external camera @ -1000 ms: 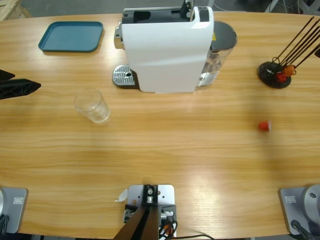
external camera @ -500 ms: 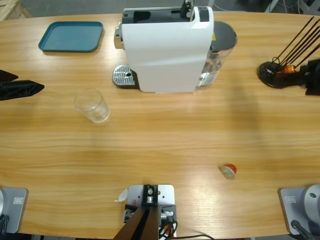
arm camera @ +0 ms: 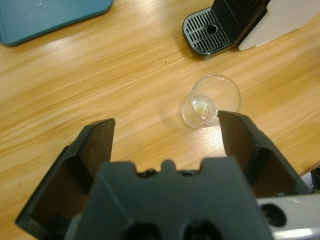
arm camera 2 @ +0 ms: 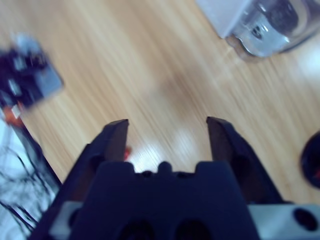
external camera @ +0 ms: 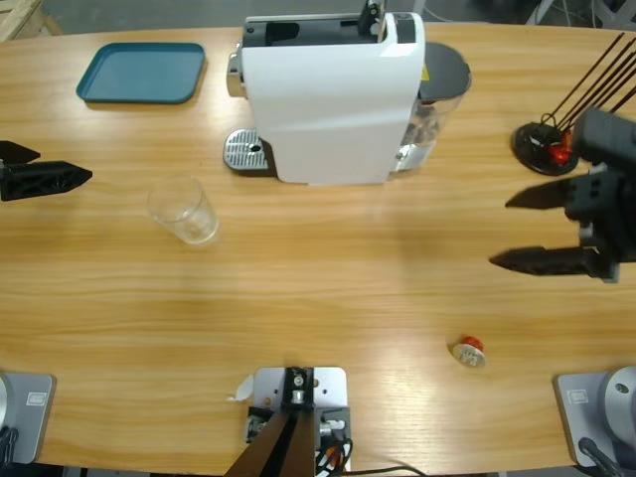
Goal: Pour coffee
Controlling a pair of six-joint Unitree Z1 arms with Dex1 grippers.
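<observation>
The left claw (arm camera: 165, 132) is hovering wide open over the worktop (arm camera: 100, 85), facing an empty clear glass (arm camera: 210, 101) standing near the drip tray (arm camera: 207, 36).

White coffee machine (external camera: 333, 94), teal tray (external camera: 142, 73), red capsule (external camera: 468, 349) (silver foil end), clear glass (external camera: 183, 209).

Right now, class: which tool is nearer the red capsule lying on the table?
Right. The right tool, jaws open, hovers just up-table and to the side of the red capsule. The left tool is at the table's opposite end, near the glass.
</observation>
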